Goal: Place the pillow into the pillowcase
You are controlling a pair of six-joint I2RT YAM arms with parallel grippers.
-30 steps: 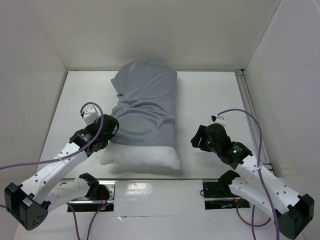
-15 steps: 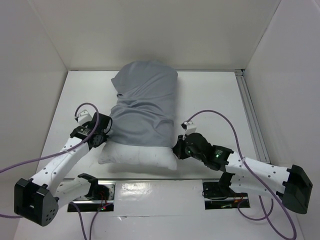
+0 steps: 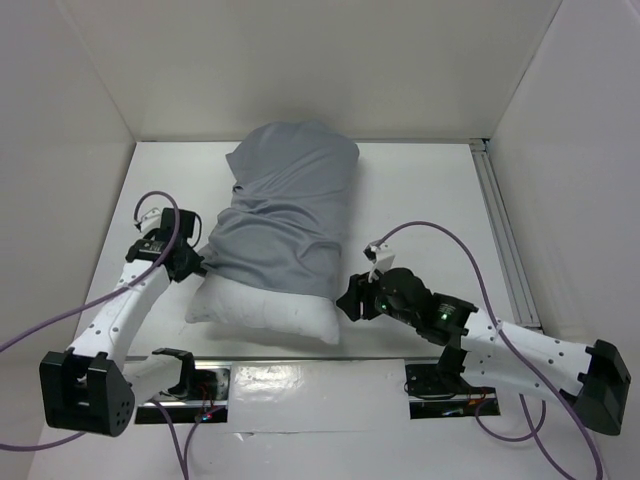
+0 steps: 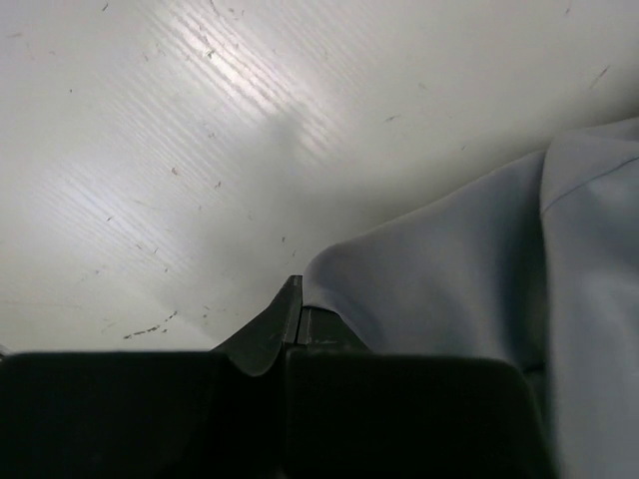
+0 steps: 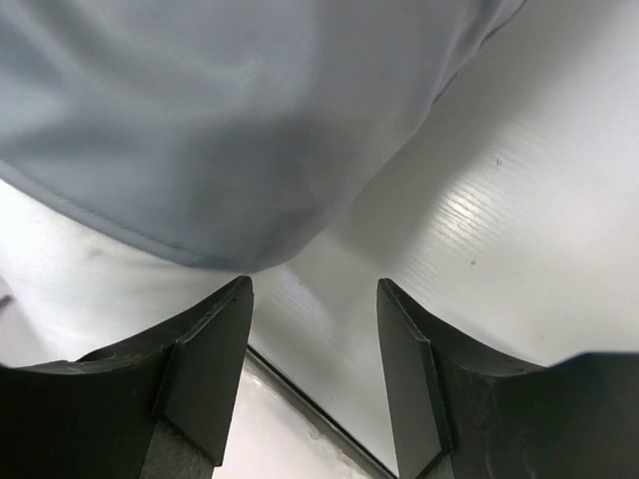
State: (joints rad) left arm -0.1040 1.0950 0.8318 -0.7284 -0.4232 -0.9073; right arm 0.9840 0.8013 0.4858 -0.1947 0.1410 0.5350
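1. Grey fabric is clamped in the closed left gripper (image 4: 298, 299): the hem of the thin, wrinkled grey cloth pillowcase (image 3: 290, 215), at its near left corner.
2. The right gripper (image 5: 315, 299) is open and holds nothing, just beside the hem's right corner.
3. The plump white rectangular pillow (image 3: 265, 305) lies on the white table (image 3: 420, 200), mostly sheathed; a near strip is exposed.
4. Left to do, by judgement: draw the hem over that strip.

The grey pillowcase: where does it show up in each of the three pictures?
Top external: pillowcase in the centre, covering most of the pillow.
Left wrist: pillowcase at lower right, its edge pinched in the left gripper.
Right wrist: pillowcase at upper left, above the open right gripper.
Shared landmark: the white table beneath it.
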